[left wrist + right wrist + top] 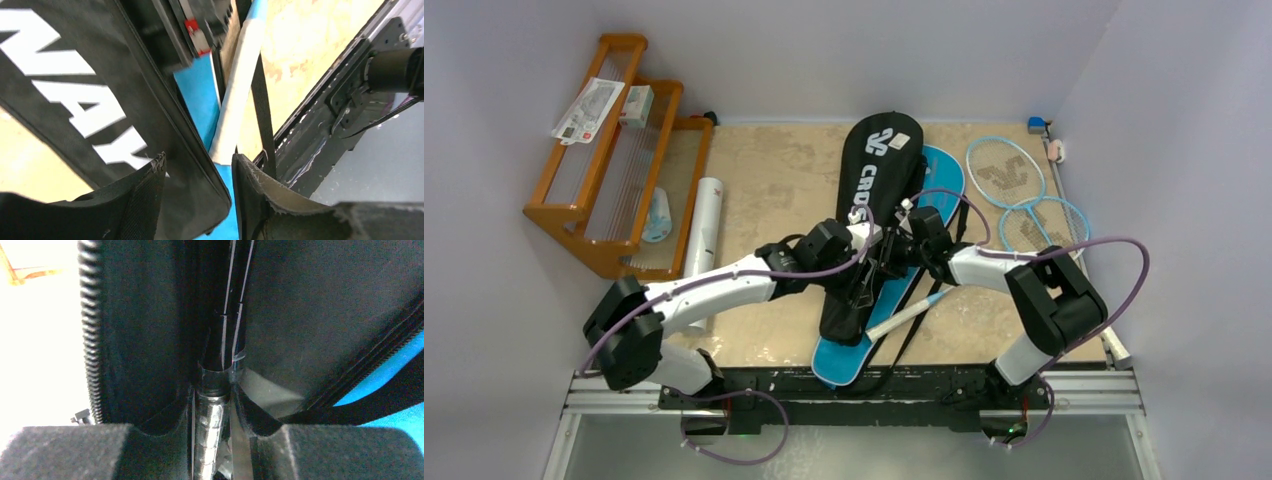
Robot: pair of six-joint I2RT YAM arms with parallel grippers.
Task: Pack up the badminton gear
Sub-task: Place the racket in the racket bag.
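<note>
- Black fabric "CROSSWAY" racket-shaped cover (pixel 879 175) lies mid-table on top of the blue racket-shaped cover (pixel 846 362), with its zip open.
- Right gripper (pixel 212 392) pinches the glossy handle of the black racket (pixel 212 425) inside that opening. It is probably best fed straight along the cover.
- Left gripper (pixel 197 167), fingers spread, straddles the black cover's edge. Clamping there would likely steady the mouth.

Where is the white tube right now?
In the top view, the white tube lies far left, beside the orange wooden rack, left of the black cover.
</note>
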